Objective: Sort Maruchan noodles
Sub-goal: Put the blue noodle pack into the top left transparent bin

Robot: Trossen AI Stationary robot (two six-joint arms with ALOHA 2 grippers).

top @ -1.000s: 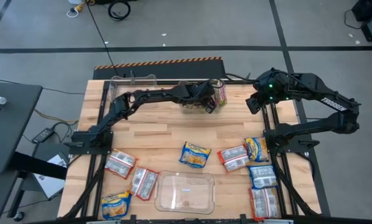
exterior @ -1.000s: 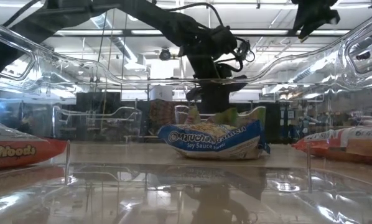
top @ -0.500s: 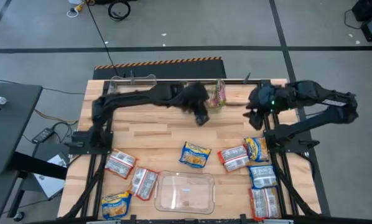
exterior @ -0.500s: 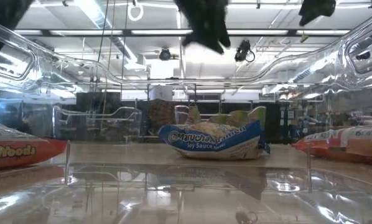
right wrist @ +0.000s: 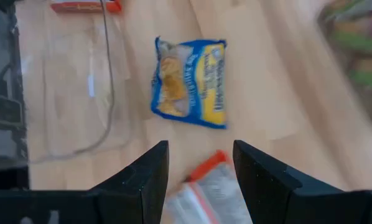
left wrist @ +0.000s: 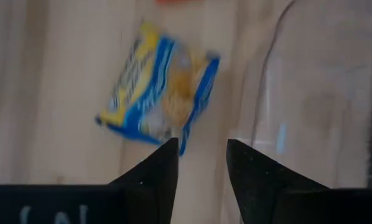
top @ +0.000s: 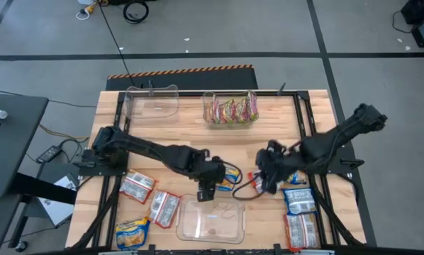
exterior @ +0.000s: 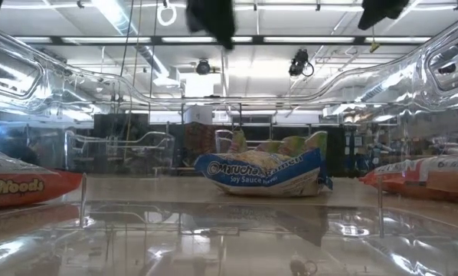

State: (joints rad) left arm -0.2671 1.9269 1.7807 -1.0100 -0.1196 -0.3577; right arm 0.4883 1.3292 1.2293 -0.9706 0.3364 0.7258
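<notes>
Lying flat mid-table, the blue-yellow packet runs its long axis slantwise beside the near clear bin; left gripper and right gripper flank it, both spread, empty. Loose packets counted: four blue-yellow, four red-silver

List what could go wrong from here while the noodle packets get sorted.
1. Both arms converge on the table's middle: the left claw hangs open over the blue-yellow packet, the open right claw is close by above the red packet. They might collide.
2. The left claw sits near the packet's edge beside the clear bin; closing there may pinch only a corner or hit the bin's wall.
</notes>
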